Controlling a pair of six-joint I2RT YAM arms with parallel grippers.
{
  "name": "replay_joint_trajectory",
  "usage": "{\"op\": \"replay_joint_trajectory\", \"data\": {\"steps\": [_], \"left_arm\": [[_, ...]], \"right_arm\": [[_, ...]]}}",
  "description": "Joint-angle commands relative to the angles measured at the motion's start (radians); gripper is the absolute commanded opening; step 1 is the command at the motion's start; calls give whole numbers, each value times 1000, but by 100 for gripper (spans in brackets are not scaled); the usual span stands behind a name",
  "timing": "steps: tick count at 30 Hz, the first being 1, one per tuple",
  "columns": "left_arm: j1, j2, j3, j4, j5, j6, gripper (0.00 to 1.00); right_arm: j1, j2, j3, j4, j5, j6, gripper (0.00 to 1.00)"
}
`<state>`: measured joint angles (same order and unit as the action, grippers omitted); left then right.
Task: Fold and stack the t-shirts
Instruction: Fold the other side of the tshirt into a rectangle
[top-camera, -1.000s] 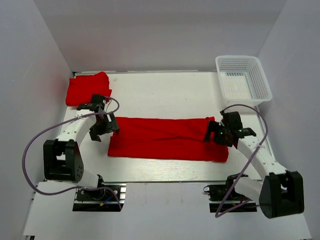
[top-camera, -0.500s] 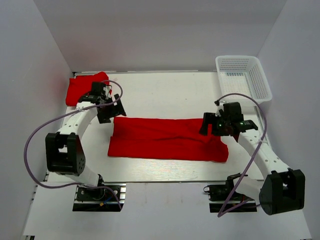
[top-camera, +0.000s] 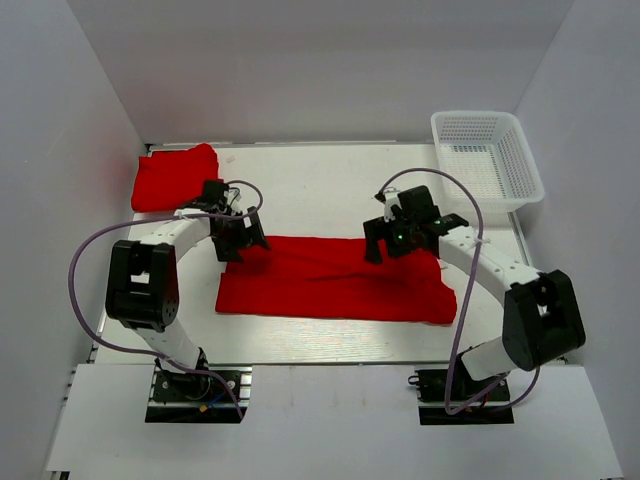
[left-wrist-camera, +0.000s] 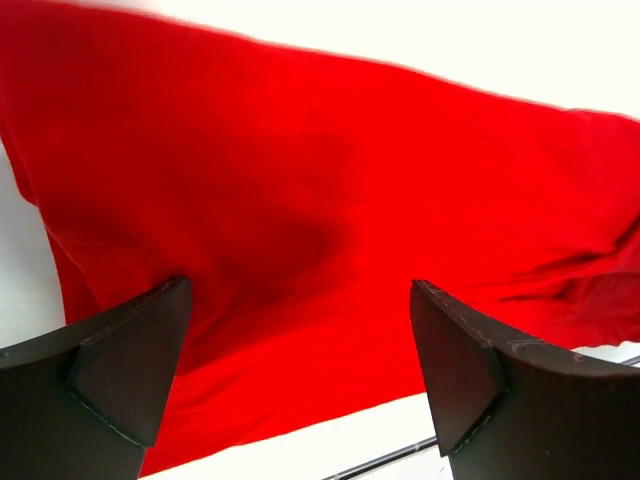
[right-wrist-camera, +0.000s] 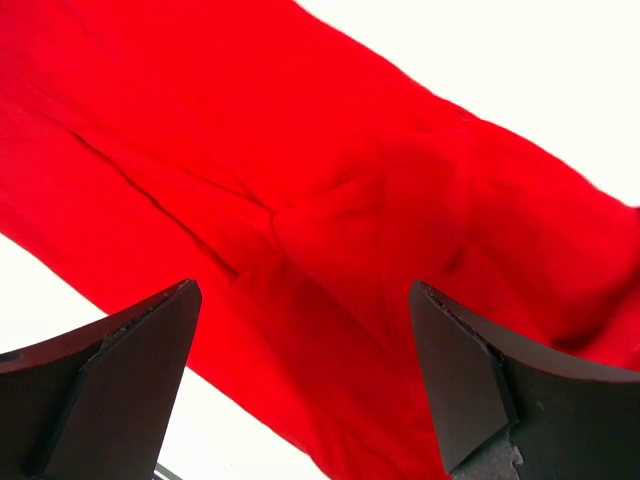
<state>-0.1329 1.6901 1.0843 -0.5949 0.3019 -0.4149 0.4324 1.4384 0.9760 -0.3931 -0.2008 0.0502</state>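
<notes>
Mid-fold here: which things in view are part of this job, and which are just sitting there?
Part of the job:
long red t-shirt, spread across mid-table
folded red t-shirt, far left corner
left gripper and right gripper, both open over the long shirt

Just lying about:
white mesh basket, far right corner

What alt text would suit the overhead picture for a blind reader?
A robot's left gripper and right gripper, both open, hang over the far edge of a bright red cloth t-shirt folded into a long strip on a white table. Another folded red t-shirt lies at the far left corner, a white plastic mesh basket at the far right.
</notes>
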Motion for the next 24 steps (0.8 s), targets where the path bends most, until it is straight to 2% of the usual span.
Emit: {"op": "replay_joint_trajectory", "data": {"steps": [1, 8, 17, 21, 24], "left_arm": [[-2, -1, -33, 24, 19, 11, 100], [-2, -1, -69, 24, 8, 11, 100], [7, 8, -78, 4, -35, 11, 100], [7, 17, -78, 4, -35, 11, 100], [7, 17, -78, -5, -44, 11, 100]], "right_arm": [[28, 48, 52, 8, 44, -9, 90], [55, 112, 64, 30, 190, 45, 90], [57, 189, 90, 42, 184, 83, 90], [55, 201, 92, 33, 294, 88, 90], [55, 217, 92, 26, 320, 83, 87]]}}
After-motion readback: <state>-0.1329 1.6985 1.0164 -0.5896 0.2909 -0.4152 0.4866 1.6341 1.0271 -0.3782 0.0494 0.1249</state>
